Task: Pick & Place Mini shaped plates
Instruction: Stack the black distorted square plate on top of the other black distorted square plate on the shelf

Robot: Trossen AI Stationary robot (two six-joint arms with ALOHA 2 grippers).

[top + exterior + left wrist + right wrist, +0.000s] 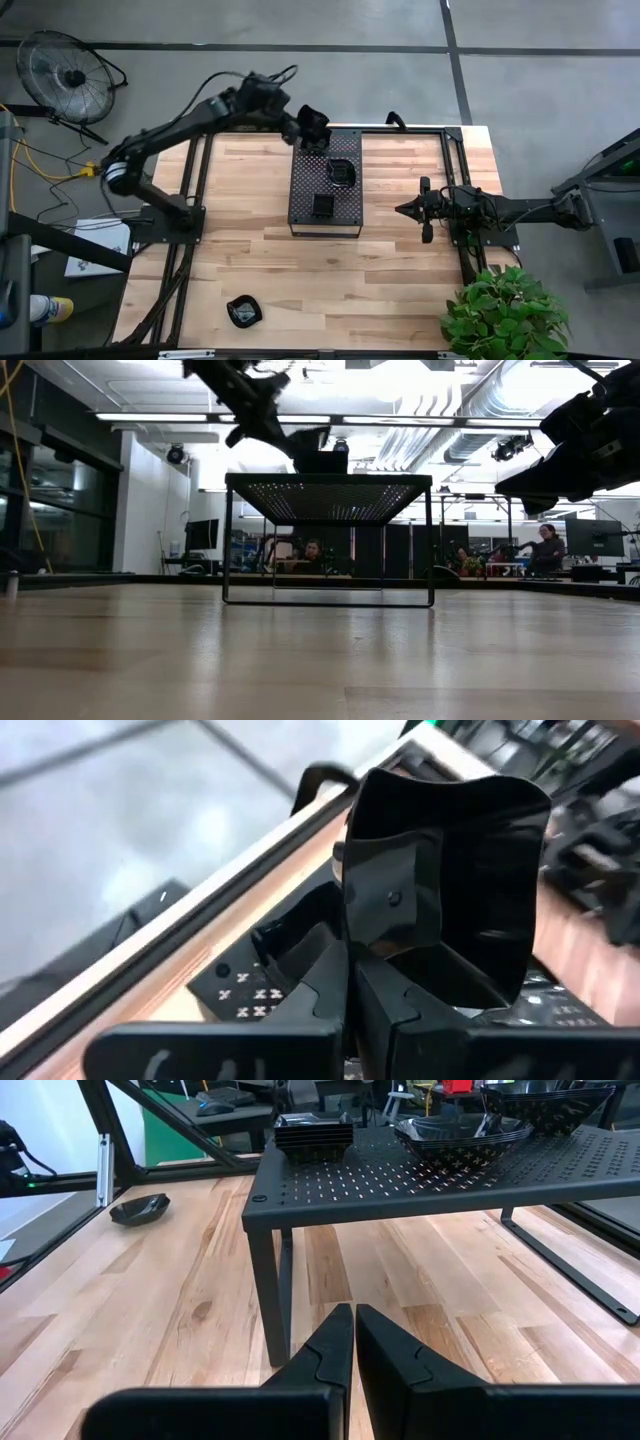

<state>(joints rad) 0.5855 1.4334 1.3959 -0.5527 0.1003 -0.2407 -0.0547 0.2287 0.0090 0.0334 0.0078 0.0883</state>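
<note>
My left gripper (312,128) (350,960) is over the far end of the perforated black tray (300,195) and is shut on a glossy black wavy-edged mini plate (450,850) (320,460). Three lots of mini plates rest on the tray's top. The rounded stack (342,172) (460,1135) sits near the middle and the square stack (323,205) (313,1132) toward the near end. One more plate (243,311) (140,1208) lies alone on the table near its near edge. My right gripper (410,210) (353,1330) waits shut, to the right of the tray and above the table. My left gripper pinches the mini plate by its rim (372,935) between the two fingers. The plate stands tilted up beyond the fingertips, its hollow side turned toward the wrist camera. Whether its far edge touches the tray, I cannot tell.
The tray stands raised on thin legs (280,1300), with bare wood under it. Black frame rails (190,200) (462,200) run along the left and right sides of the table. A potted plant (505,318) stands at the near right corner. People sit in the room behind (545,550).
</note>
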